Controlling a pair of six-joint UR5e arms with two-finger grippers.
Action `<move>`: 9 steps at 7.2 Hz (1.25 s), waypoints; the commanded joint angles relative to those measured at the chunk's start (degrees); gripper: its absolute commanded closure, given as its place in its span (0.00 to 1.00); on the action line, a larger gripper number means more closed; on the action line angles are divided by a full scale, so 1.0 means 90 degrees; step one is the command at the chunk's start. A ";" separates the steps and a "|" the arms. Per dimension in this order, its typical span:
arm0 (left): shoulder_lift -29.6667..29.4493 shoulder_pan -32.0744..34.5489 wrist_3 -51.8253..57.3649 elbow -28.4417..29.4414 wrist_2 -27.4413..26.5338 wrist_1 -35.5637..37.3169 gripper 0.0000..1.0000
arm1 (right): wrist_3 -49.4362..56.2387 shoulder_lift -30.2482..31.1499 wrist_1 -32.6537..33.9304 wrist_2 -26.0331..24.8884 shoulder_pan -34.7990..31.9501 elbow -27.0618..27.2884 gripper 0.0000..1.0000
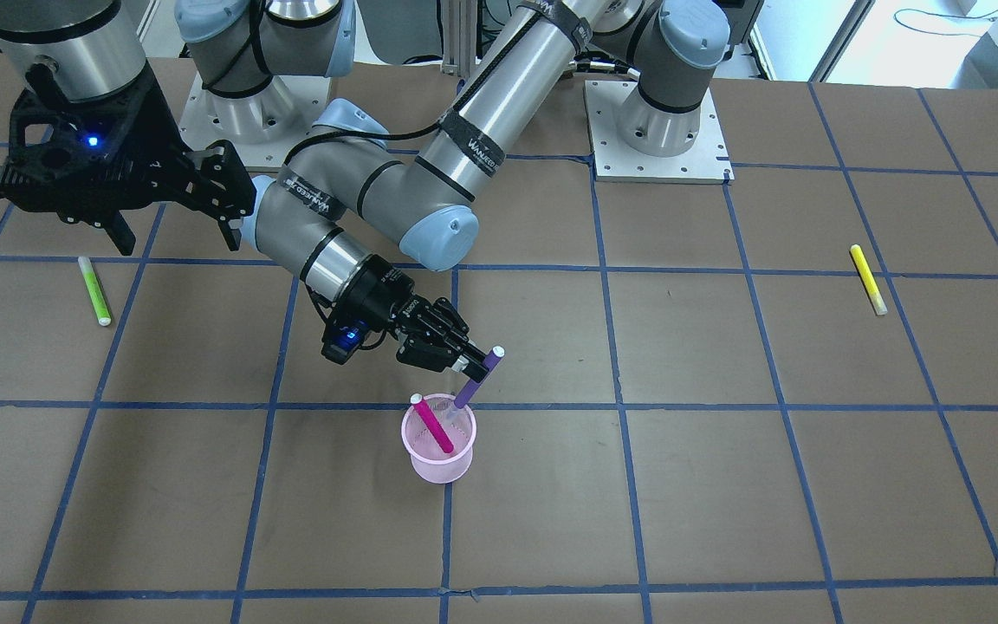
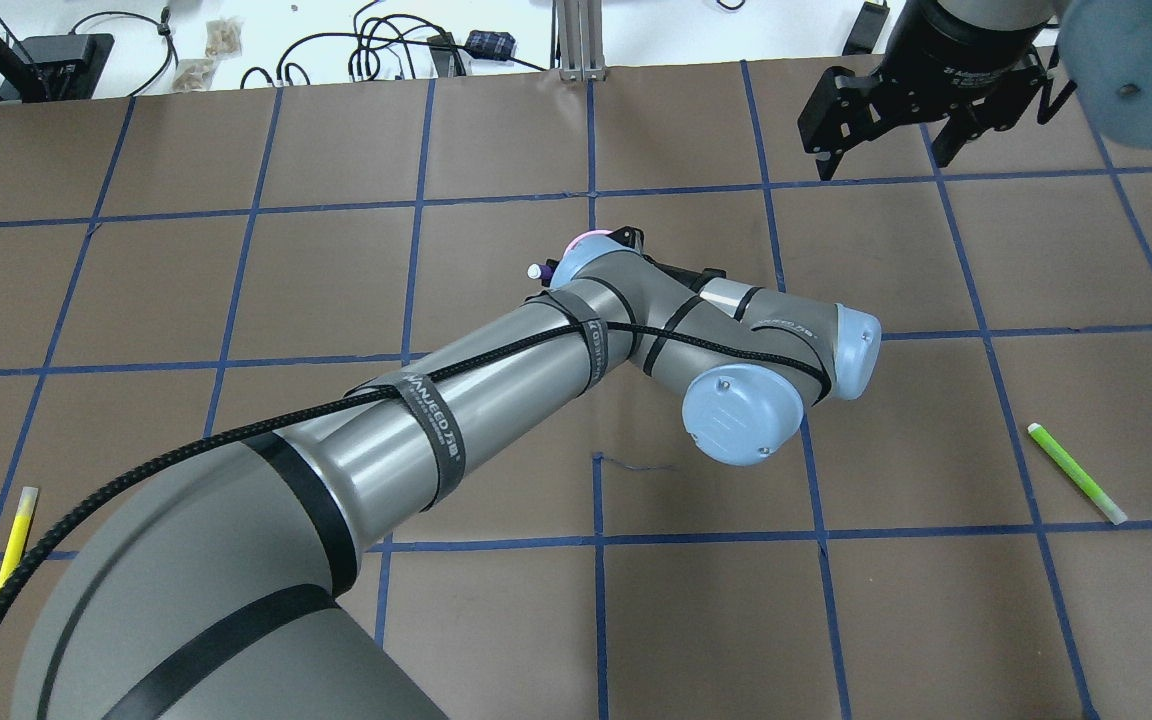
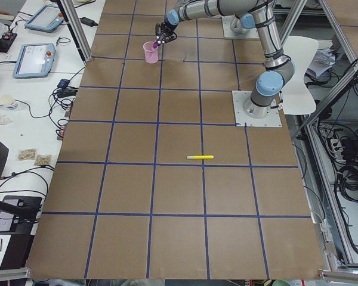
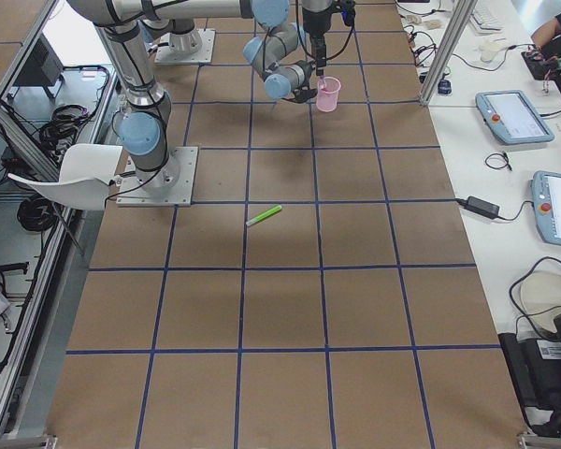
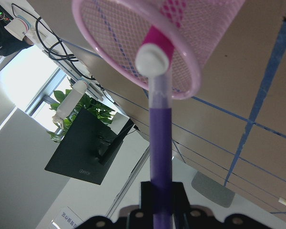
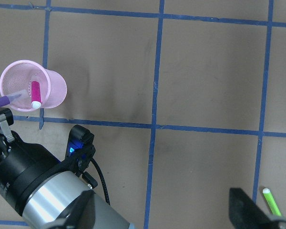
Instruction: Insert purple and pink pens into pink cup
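The pink mesh cup (image 1: 439, 459) stands upright on the brown table. The pink pen (image 1: 435, 425) leans inside it, white end up. My left gripper (image 1: 475, 367) is shut on the purple pen (image 1: 475, 384) and holds it tilted, its clear lower tip just inside the cup's mouth beside the pink pen. The left wrist view shows the purple pen (image 5: 160, 152) running from my fingers to the cup (image 5: 207, 33) and the pink pen (image 5: 158, 37). My right gripper (image 1: 174, 232) is open and empty, high at the table's right side, also seen in the overhead view (image 2: 881, 155).
A yellow pen (image 1: 868, 279) lies far off on my left side of the table. A green pen (image 1: 93, 290) lies on my right side, below the right gripper. My left forearm (image 2: 496, 370) stretches across the table's middle and hides most of the cup from overhead.
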State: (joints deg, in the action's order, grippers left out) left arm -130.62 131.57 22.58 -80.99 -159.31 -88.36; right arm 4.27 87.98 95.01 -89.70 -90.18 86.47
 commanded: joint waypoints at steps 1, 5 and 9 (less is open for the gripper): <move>-0.0027 0.0001 0.0000 -0.0005 0.0005 0.0032 0.94 | 0.0004 0.0000 0.0000 -0.0004 0.0000 0.0002 0.00; -0.0066 0.0001 -0.0019 0.0004 0.0015 0.0052 0.45 | -0.0026 0.0000 0.0000 0.0006 0.0000 0.0011 0.00; -0.0076 0.0001 -0.0019 0.0034 0.0025 0.0052 0.42 | -0.0036 0.0000 0.0000 0.0006 0.0000 0.0002 0.00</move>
State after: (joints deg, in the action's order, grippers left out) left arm -131.30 131.57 22.41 -80.73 -159.15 -87.89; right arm 3.96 87.98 95.01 -89.65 -90.18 86.49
